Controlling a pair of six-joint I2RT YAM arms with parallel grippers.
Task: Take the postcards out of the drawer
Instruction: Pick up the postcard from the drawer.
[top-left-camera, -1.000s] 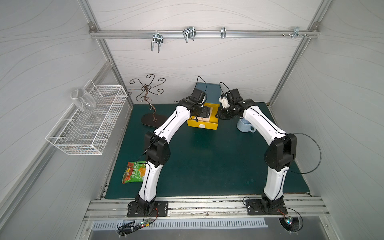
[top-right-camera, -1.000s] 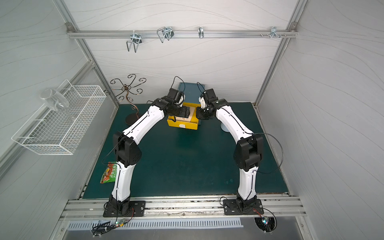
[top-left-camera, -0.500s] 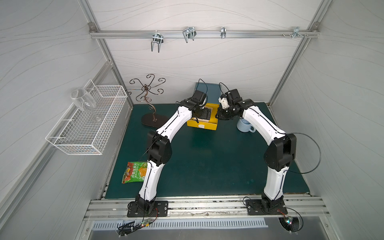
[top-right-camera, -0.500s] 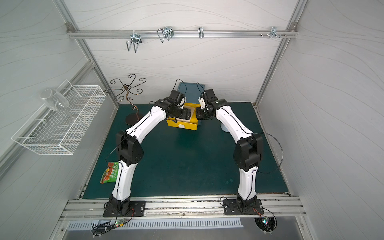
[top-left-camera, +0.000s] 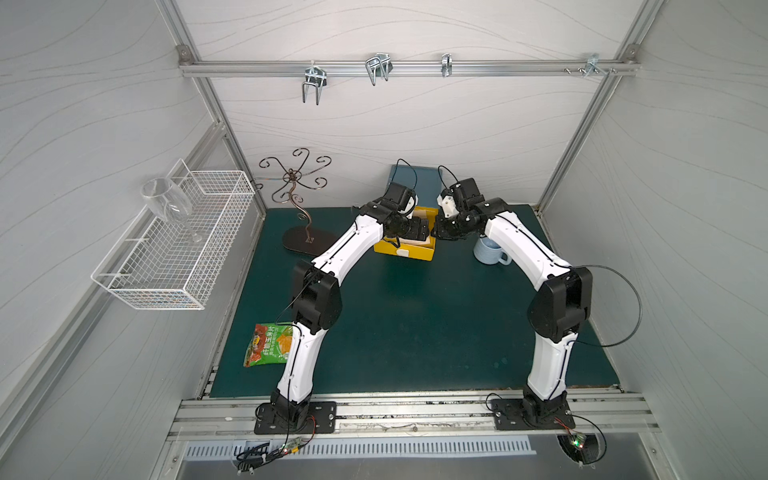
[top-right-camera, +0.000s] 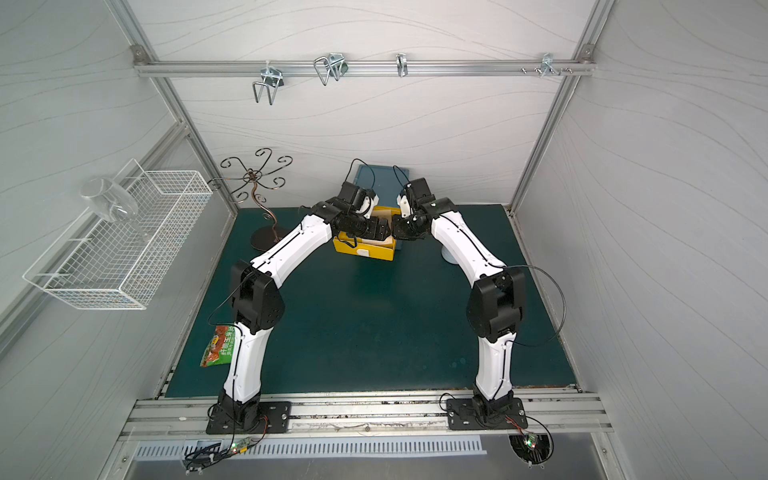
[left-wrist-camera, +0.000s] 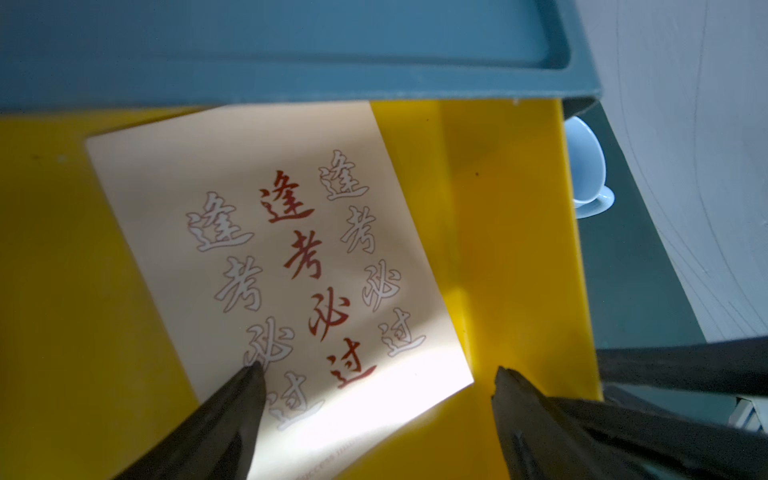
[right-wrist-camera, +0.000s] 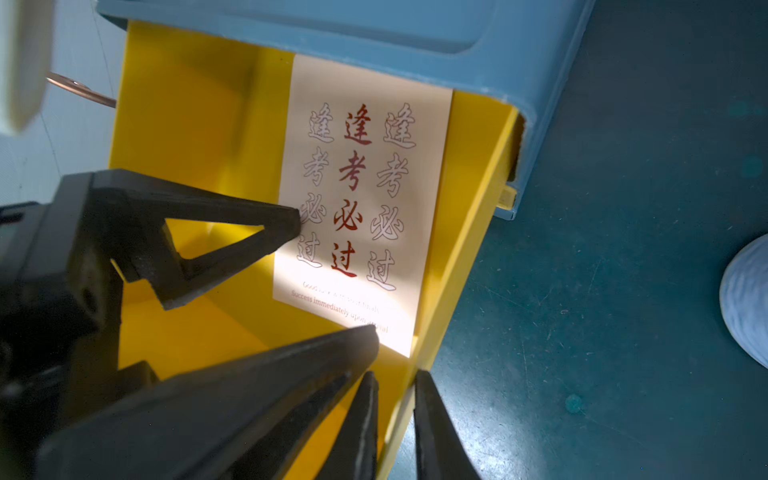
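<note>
**Q:** Where is the drawer?
**A:** A yellow drawer (top-left-camera: 405, 251) stands pulled out of a small blue cabinet (left-wrist-camera: 291, 50) at the middle of the desk's (top-left-camera: 415, 324) back edge. Both arms arch in to meet over it.

**Q:** And the postcards?
**A:** One cream postcard (left-wrist-camera: 282, 257) shows. It lies flat on the drawer floor, a little askew, nearer the drawer's right wall. Chinese characters run down it in three columns, the middle one solid red and the outer two pale outlines, with small English lines at its near end. Its far end reaches the cabinet's front. Whether more cards lie beneath it cannot be told.

**Q:** What about the left gripper?
**A:** The left gripper (left-wrist-camera: 376, 370) hangs inside the drawer, jaws spread wide and holding nothing. One fingertip (left-wrist-camera: 251, 374) is at the card's long edge facing the drawer's middle. Its partner is by the card's near end. Whether either touches the card cannot be told.

**Q:** And the right gripper?
**A:** The right gripper (right-wrist-camera: 395, 376) sits at the drawer's right wall near the front corner. Its jaws are drawn narrow onto that wall's rim, one finger inside and one outside.

**Q:** Anything else on the desk?
**A:** A pale blue mug (top-left-camera: 490, 251) stands right of the drawer, near the back edge. A green-and-orange snack packet (top-left-camera: 268, 345) lies by the left edge, toward the front corner. A curled metal stand (top-left-camera: 297, 195) is near the back left corner.
</note>
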